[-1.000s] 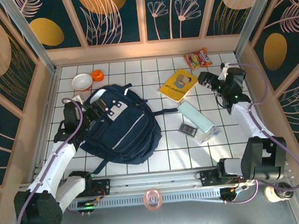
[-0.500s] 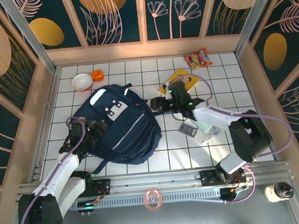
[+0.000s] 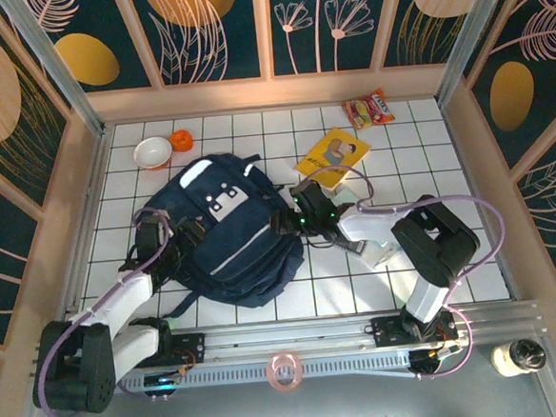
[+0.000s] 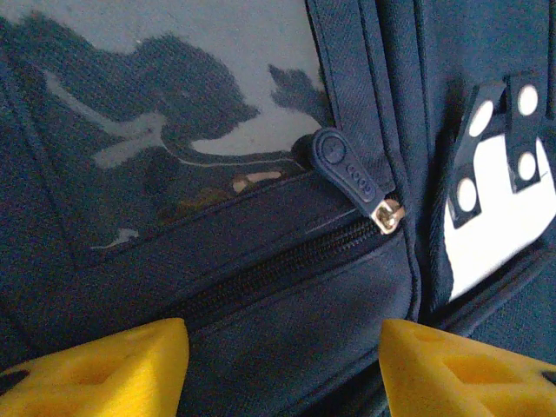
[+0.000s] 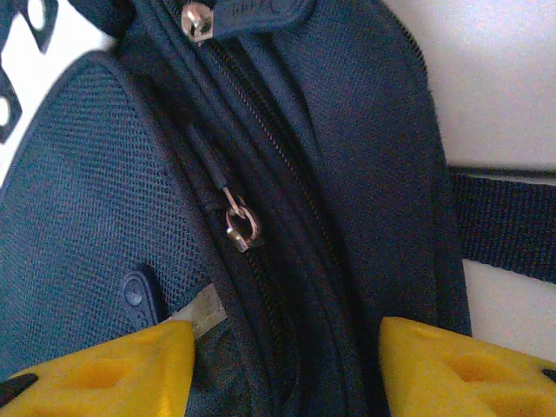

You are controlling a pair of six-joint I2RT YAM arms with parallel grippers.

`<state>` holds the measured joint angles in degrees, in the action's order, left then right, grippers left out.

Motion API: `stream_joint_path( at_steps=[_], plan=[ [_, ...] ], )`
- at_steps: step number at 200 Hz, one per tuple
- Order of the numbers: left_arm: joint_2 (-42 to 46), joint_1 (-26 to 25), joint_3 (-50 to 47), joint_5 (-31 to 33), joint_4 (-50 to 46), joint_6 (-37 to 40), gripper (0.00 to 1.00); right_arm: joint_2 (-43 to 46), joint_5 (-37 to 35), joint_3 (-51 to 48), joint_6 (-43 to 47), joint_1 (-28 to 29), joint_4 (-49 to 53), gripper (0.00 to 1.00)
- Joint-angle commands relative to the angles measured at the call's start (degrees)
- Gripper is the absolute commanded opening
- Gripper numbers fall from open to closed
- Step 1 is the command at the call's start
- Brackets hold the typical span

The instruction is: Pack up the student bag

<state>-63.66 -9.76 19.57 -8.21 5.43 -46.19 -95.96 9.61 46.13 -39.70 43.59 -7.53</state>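
The student bag [image 3: 232,233] is a large navy backpack lying flat on the left half of the tiled table. My left gripper [image 3: 173,243] presses against its left side. In the left wrist view its yellow fingers [image 4: 113,369] stand apart, and my left gripper [image 4: 282,352] straddles a fold of the student bag [image 4: 287,304] under a closed zipper with a rubber pull [image 4: 346,167]. My right gripper [image 3: 282,222] is at the bag's right edge. My right gripper [image 5: 287,352] is open over the student bag [image 5: 365,148] and its zipper seams, below a metal slider [image 5: 240,228].
A yellow book [image 3: 332,157] and a snack packet [image 3: 368,109] lie at the back right. A white bowl [image 3: 152,152] and an orange piece [image 3: 182,140] sit at the back left. A mint box [image 3: 384,249] lies under the right arm. Frame walls [image 3: 85,184] ring the table.
The right arm swung from the far right across to the bag's right edge. The left gripper slid down along the bag's left side. Both jaws narrowed and the bag shifted slightly back.
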Motion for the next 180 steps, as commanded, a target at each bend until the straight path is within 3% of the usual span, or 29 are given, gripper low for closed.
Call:
stream_joint_path(
  at_steps=[1,33,67,113,145,180],
  plan=[
    [-5.3,-3.2,1.6,-5.5,4.1,0.4,0.59,3.3,0.9,-5.8,-4.7,2.1,4.8,0.59],
    [-13.9,-10.3,7.0,-2.3,8.3,0.3,0.60,8.1,2.2,-10.4,-9.3,2.9,1.7,0.58],
    [-23.2,-13.3,13.1,-2.1,10.9,0.9,0.61,10.0,3.7,-12.0,-12.8,4.5,-3.9,0.59],
    [-21.9,-13.5,17.7,0.9,5.3,6.0,0.66,9.9,4.8,-11.3,-13.4,5.3,-7.8,0.60],
    [-11.2,-13.5,20.6,7.7,-2.7,16.4,0.71,18.4,-2.4,-9.9,-10.4,5.0,1.2,0.66],
    [-4.0,-16.4,28.4,8.6,-13.8,39.3,0.67,31.1,-6.8,-11.6,-6.6,1.1,6.8,0.68]
  ],
)
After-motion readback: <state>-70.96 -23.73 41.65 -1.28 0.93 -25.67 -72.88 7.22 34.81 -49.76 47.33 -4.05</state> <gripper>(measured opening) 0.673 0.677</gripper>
